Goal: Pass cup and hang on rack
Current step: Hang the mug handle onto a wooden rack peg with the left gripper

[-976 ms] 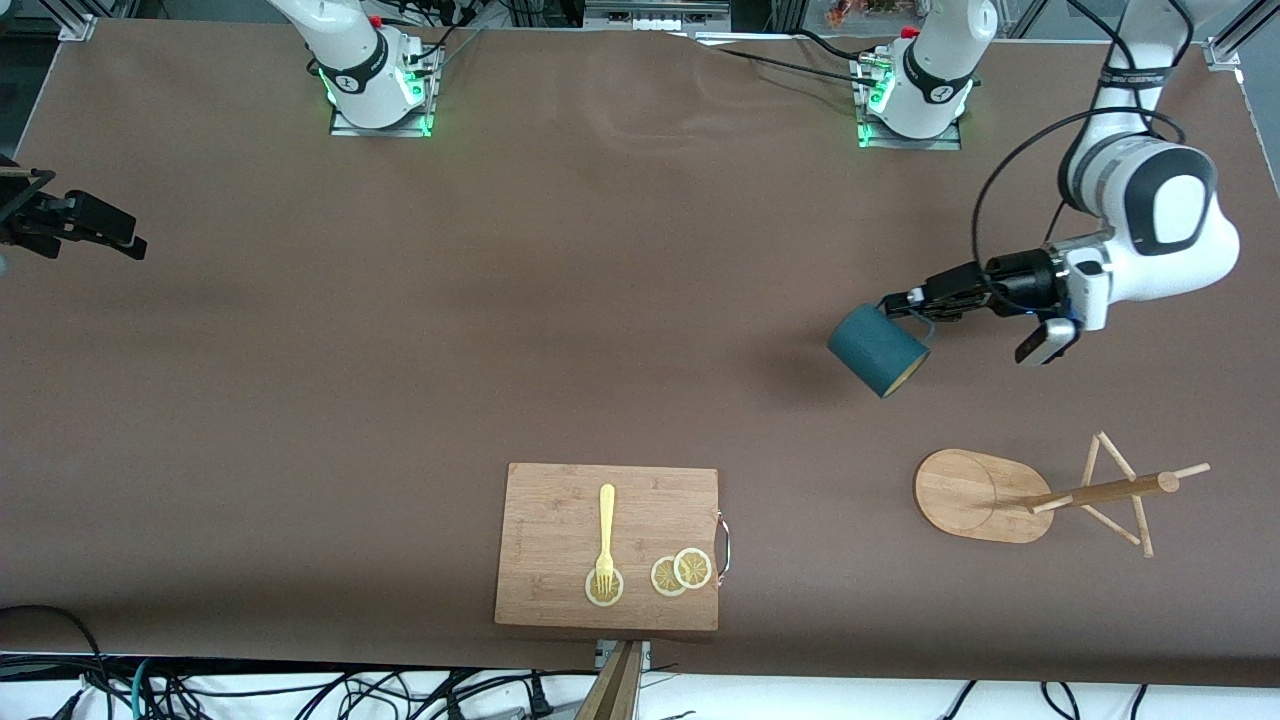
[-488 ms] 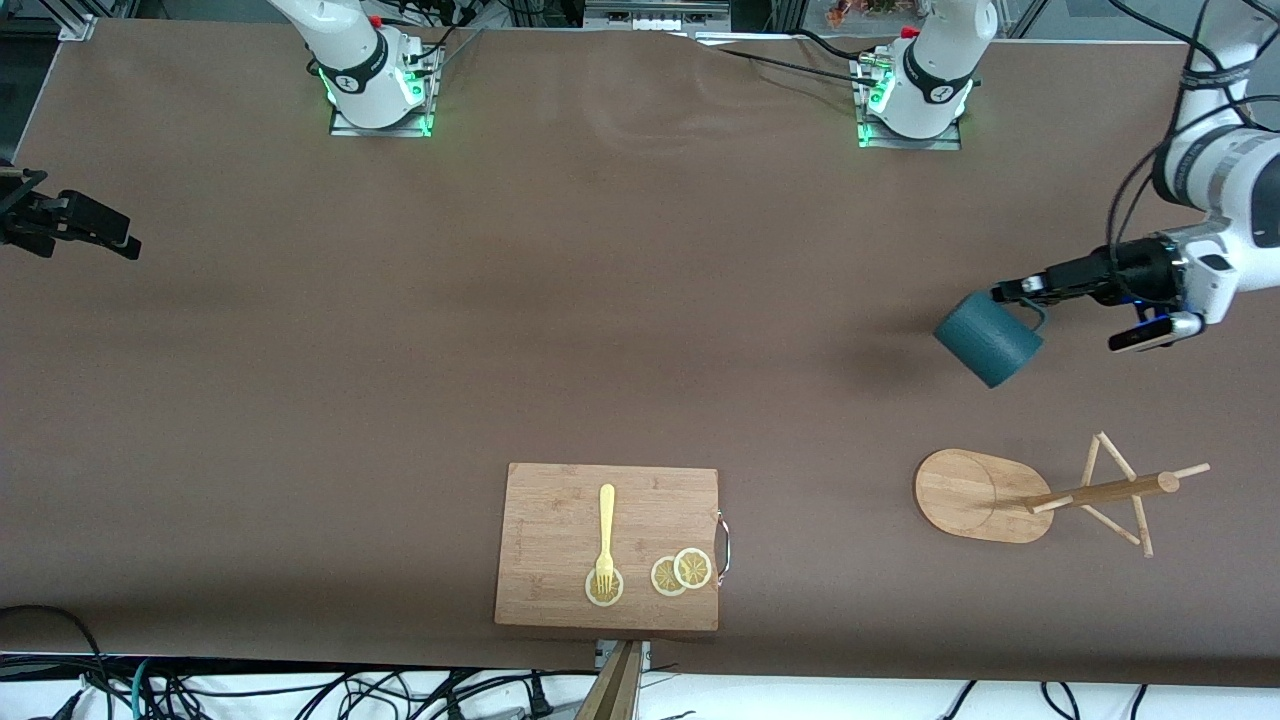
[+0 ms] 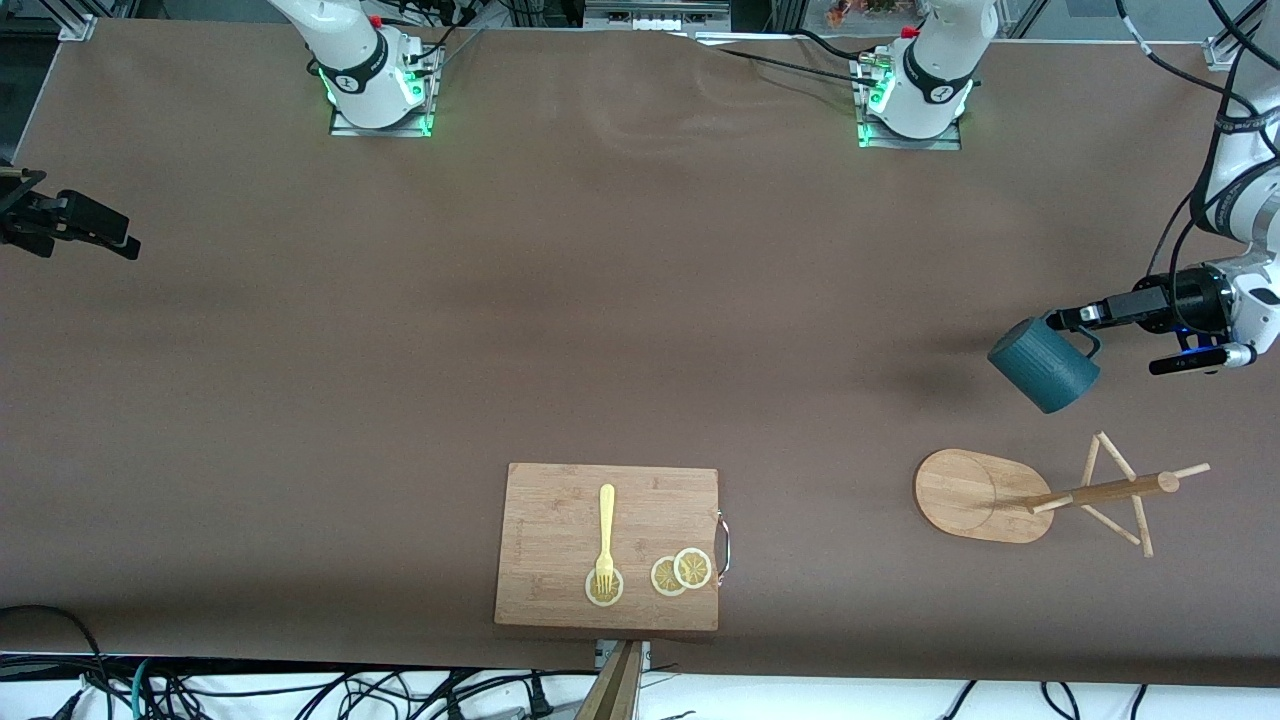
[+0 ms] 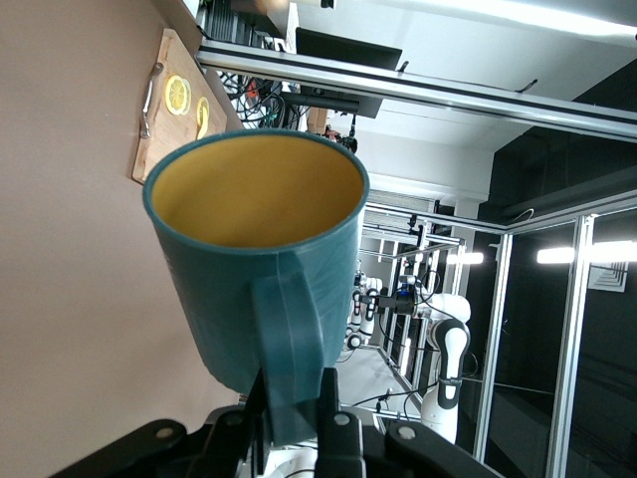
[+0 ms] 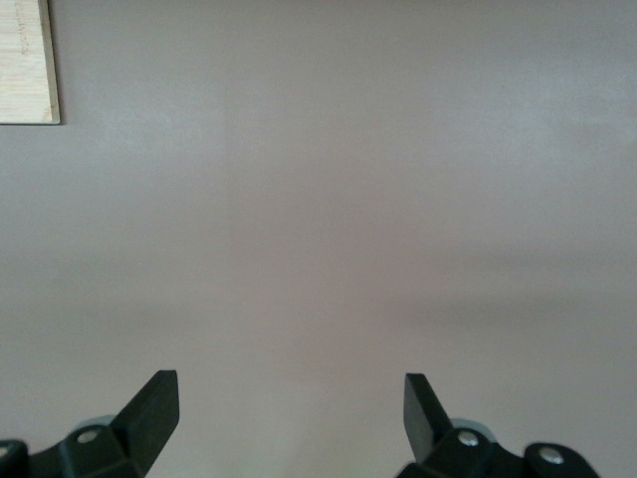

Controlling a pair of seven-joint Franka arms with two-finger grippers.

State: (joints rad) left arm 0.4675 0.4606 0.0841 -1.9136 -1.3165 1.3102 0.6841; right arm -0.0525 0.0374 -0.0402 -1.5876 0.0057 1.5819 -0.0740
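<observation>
One cup (image 3: 1044,366), one rack (image 3: 1040,493), one wooden cutting board (image 3: 560,530), one yellow fork (image 3: 605,535) and three lemon slices (image 3: 682,572) are in sight, with two grippers at work over the brown tabletop (image 3: 560,300).

The cup is dark teal with ribbed sides and a yellowish-tan inside, which the left wrist view shows holds nothing. It is up in the air, over the tabletop at the left arm's end, above the stretch of cloth just farther from the front camera than the rack. It hangs tilted, its long axis slanting, the closed bottom toward the middle of the table and the mouth turned away from it; its loop handle (image 4: 291,344) points back at the gripper.

The left gripper (image 3: 1062,318) has its fingers (image 4: 336,438) pinched tight on that handle, carrying the cup.

The rack stands on its oval base near the table's front edge toward the left arm's end, with no cup on its pegs.

The cutting board lies at the middle of the front edge. On it rest the fork, its tines on one lemon slice (image 3: 604,588), and two more overlapping slices beside the board's metal handle (image 3: 724,545).

The right gripper (image 3: 75,225) waits over the table edge at the right arm's end, fingers (image 5: 149,413) spread wide and holding nothing.
</observation>
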